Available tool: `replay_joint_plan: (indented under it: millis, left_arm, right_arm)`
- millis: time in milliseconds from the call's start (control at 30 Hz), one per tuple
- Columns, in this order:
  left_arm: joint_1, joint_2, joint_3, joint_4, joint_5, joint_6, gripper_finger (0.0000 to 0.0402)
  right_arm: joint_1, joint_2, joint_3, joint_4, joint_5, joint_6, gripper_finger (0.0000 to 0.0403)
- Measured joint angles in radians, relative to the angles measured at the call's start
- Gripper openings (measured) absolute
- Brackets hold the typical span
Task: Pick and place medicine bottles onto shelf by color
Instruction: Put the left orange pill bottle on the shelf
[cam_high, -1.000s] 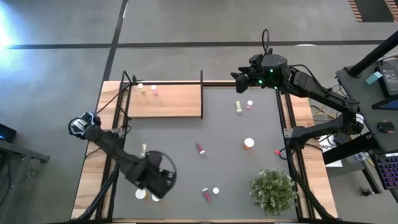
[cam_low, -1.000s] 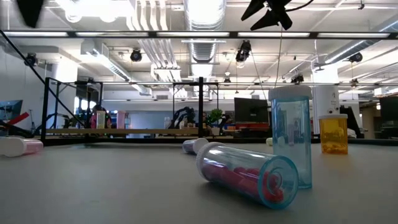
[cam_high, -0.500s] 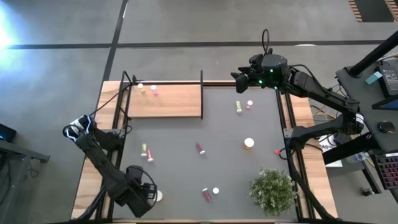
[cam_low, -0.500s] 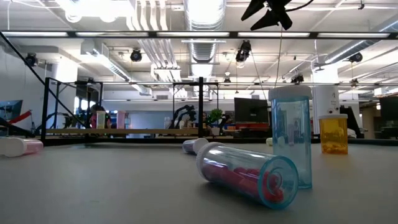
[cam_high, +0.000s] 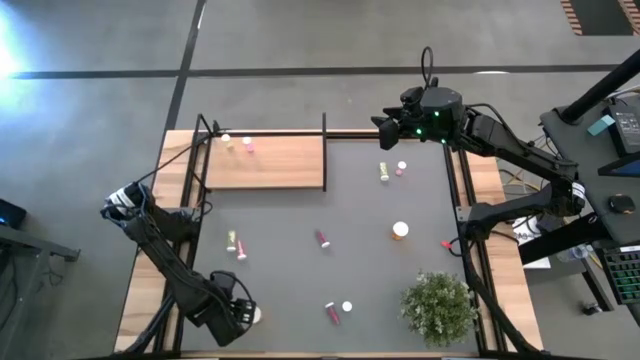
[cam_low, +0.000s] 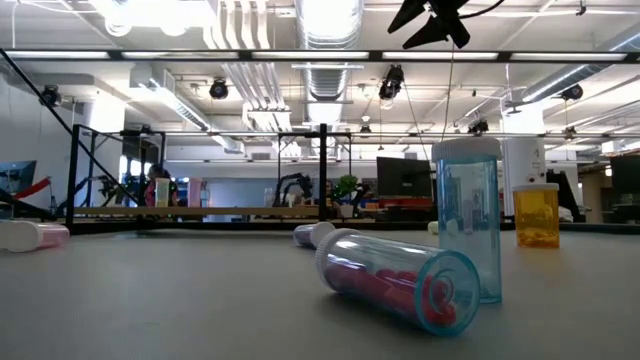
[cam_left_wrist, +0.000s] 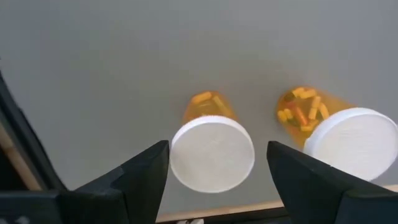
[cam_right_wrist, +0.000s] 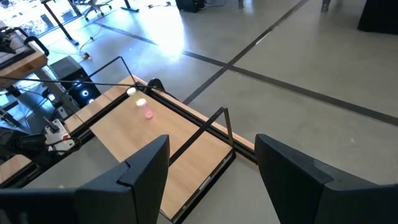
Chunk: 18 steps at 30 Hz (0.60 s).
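**Left gripper poised over an orange bottle at the near table edge**

Near field. The left gripper (cam_left_wrist: 214, 163) hangs at the table's near-left corner, about 7 o'clock from the table centre in the high view, jaws part open and holding nothing. Its wrist view looks down on an upright orange bottle (cam_left_wrist: 211, 146), whose white cap sits squarely between the two fingers (cam_left_wrist: 146, 171). A second orange bottle (cam_left_wrist: 329, 134) stands just beside the first, outside the far finger. To grasp well, the gripper should probably descend straight down so the fingers pass either side of the cap without nudging the neighbour, then close on the body below the cap.

Middle field. On the dark tabletop (cam_high: 300, 270) lie a yellow-green bottle (cam_high: 232, 242) at 9 o'clock, a pink bottle (cam_high: 322, 239) near the centre, another pink bottle (cam_high: 331, 313) with a clear blue one beside it at 6 o'clock, and an orange bottle (cam_high: 400, 230) at 3 o'clock. A green plant (cam_high: 437, 306) stands at 5 o'clock.

Far field. The shelf (cam_high: 265, 162) lies at 11 o'clock, well apart from the left gripper, carrying two small bottles (cam_high: 236, 144) at its far-left corner. The right gripper (cam_right_wrist: 211, 168) waits at 1 o'clock, above the table's far edge, part open and empty.
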Motion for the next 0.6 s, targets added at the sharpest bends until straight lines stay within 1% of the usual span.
replay_joint_plan:
  millis: [333, 433, 600]
  left_arm:
    - [0.000, -0.001, -0.059, 0.109, -0.008, 0.001, 0.0251]
    - [0.000, -0.001, -0.060, 0.111, -0.019, 0.004, 0.0239]
    - [0.011, -0.001, -0.056, 0.114, -0.021, 0.008, 0.0202]
  right_arm:
    - [0.000, 0.000, 0.000, 0.000, 0.000, 0.000, 0.0226]
    - [0.000, 0.000, 0.000, 0.000, 0.000, 0.000, 0.0226]
    - [0.000, 0.000, 0.000, 0.000, 0.000, 0.000, 0.0226]
